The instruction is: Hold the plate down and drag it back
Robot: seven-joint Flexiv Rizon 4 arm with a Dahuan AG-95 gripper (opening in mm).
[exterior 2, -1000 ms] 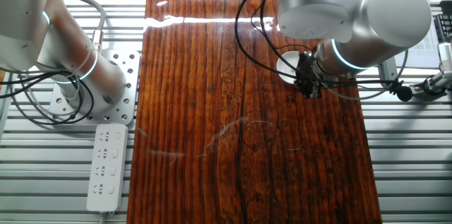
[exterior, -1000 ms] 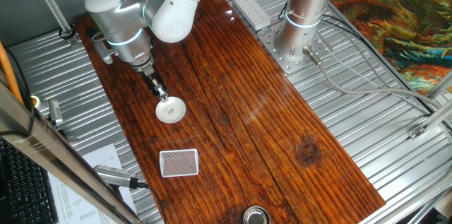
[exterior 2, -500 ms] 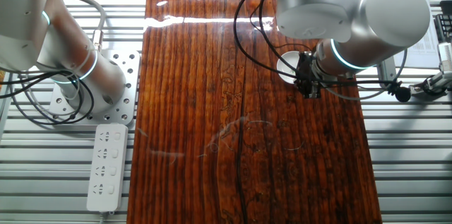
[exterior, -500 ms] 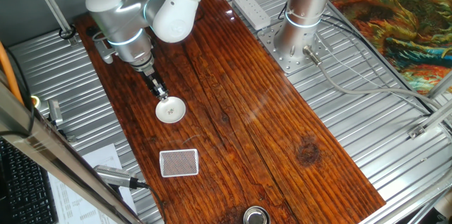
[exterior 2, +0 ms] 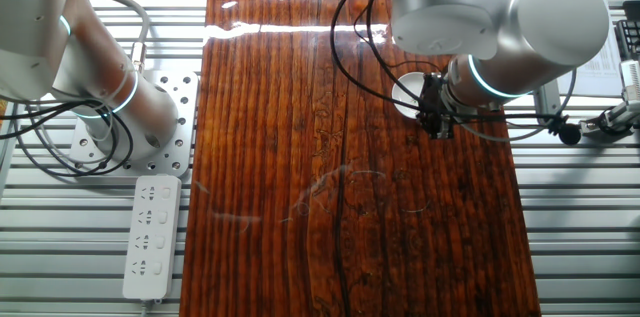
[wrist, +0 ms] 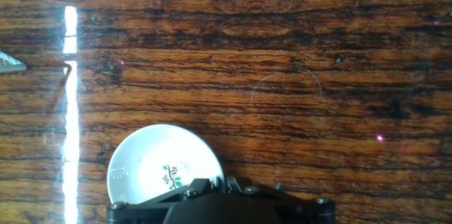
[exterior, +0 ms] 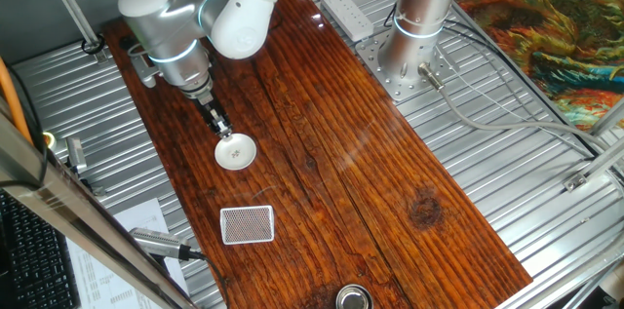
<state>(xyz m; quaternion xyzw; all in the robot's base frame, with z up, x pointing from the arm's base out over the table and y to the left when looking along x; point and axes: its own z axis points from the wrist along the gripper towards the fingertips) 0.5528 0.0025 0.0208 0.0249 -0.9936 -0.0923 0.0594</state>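
One fixed view only shows card [exterior: 247, 224], cup [exterior: 354, 297], beyond plate [exterior: 235, 151]

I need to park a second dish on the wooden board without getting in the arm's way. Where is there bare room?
The widest bare wood lies between the plate and the second arm's metal base, running down toward the metal cup. Crowded: the left edge, where the gripper meets the plate, with the card just below.
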